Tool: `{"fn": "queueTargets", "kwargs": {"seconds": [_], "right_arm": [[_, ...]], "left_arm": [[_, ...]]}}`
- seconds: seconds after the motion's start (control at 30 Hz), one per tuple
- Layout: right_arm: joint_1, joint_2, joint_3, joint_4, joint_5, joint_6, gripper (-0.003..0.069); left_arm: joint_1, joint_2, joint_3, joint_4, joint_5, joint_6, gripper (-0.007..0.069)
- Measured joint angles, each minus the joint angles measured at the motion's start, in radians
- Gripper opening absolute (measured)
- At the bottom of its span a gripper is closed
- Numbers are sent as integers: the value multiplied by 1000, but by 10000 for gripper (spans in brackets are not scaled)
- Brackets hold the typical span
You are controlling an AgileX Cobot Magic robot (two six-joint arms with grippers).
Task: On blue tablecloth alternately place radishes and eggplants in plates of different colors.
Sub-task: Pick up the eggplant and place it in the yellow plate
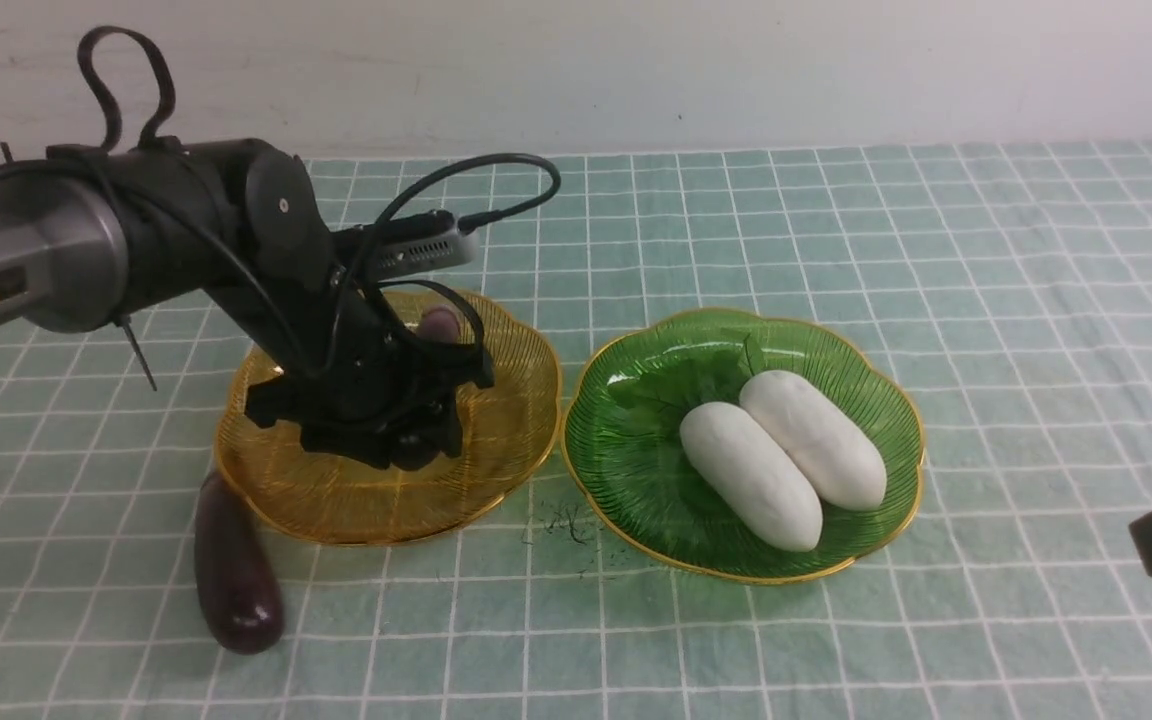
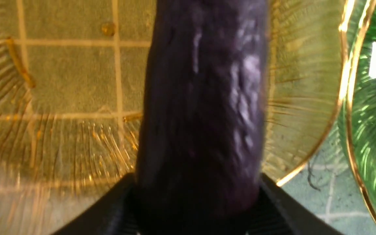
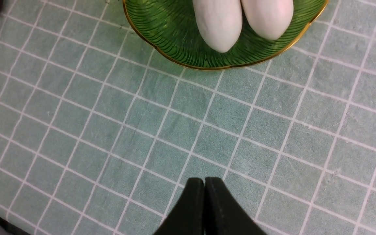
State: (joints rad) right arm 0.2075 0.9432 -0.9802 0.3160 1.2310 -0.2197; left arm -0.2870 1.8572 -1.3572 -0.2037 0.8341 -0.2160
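Left gripper (image 1: pixel 398 432) opens around a half-hidden glossy purple eggplant (image 2: pixel 201 114) over the amber ribbed plate (image 1: pixel 501 470); right gripper (image 3: pixel 204 183), cropped at four o'clock, pinched closed.

The left arm (image 1: pixel 56 250) reaches in from the left with its wrist bent downward, and the left gripper (image 1: pixel 391 435) is opening around an eggplant (image 2: pixel 201 114). The right gripper (image 3: pixel 204 202) sits low at the right edge, jaws pressed together.
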Motion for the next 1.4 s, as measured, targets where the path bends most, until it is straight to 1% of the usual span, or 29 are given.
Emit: {"fn": "queueTargets", "kwargs": {"seconds": [0.03, 0.13, 0.17, 0.2, 0.27, 0.33, 0.37, 0.4, 0.43, 0.47, 0.57, 0.6, 0.63, 0.67, 0.73, 0.8, 0.87, 0.9, 0.93, 1.03, 1.1, 1.13, 1.17, 1.2, 1.4], "right_arm": [[0, 0, 0, -1, -2, 0, -15], [0, 0, 1, -1, -4, 0, -15], [0, 0, 1, -1, -4, 0, -15], [0, 0, 1, -1, -5, 0, -15], [0, 0, 1, -1, -5, 0, -15], [0, 0, 1, -1, -6, 0, -15], [0, 0, 1, -2, -8, 0, -15], [0, 0, 1, -2, -7, 0, -15], [0, 0, 1, -4, -8, 0, -15], [0, 0, 1, -4, -10, 0, -15], [0, 0, 1, -4, -11, 0, -15], [0, 0, 1, -4, -11, 0, -15], [0, 0, 1, -4, -11, 0, -15], [0, 0, 1, -4, -11, 0, -15], [0, 0, 1, -4, -11, 0, -15], [0, 0, 1, -4, -11, 0, -15], [0, 0, 1, -4, -11, 0, -15], [0, 0, 1, -4, -11, 0, -15], [0, 0, 1, -4, -11, 0, -15], [0, 0, 1, -4, -11, 0, -15], [0, 0, 1, -4, -11, 0, -15], [0, 0, 1, -4, -11, 0, -15], [0, 0, 1, -4, -11, 0, -15], [0, 0, 1, -4, -11, 0, -15], [0, 0, 1, -4, -11, 0, -15]], "left_arm": [[0, 0, 0, 0, 0, 1, 449], [-1, -4, -11, 0, 7, 10, 516], [-1, -11, -22, 3, 26, 19, 547], [-1, -20, -35, 10, 50, 22, 559], [-1, -30, -49, 20, 77, 21, 563], [-1, -85, -111, 104, 207, 21, 542], [-1, -112, -126, 136, 265, 22, 517], [-1, -139, -135, 158, 329, 34, 462], [3, -165, -130, 170, 354, 55, 408], [4, -185, -121, 175, 363, 73, 371], [18, -249, -45, 180, 377, 112, 178], [20, -254, -37, 180, 376, 113, 162], [29, -282, 14, 181, 379, 116, 85], [36, -307, 61, 189, 382, 113, 41], [48, -338, 156, 204, 388, 86, 8], [55, -359, 262, 221, 390, 33, -5], [55, -362, 300, 224, 384, 4, -6], [55, -362, 346, 227, 347, -42, -4], [55, -362, 357, 227, 332, -62, -3], [55, -362, 402, 233, 197, -172, 31], [55, -358, 403, 239, 146, -206, 59], [55, -350, 403, 250, 93, -249, 99], [55, -348, 403, 254, 82, -259, 118], [55, -341, 403, 268, 56, -288, 158], [55, -292, 403, 362, 3, -403, 409]]}}
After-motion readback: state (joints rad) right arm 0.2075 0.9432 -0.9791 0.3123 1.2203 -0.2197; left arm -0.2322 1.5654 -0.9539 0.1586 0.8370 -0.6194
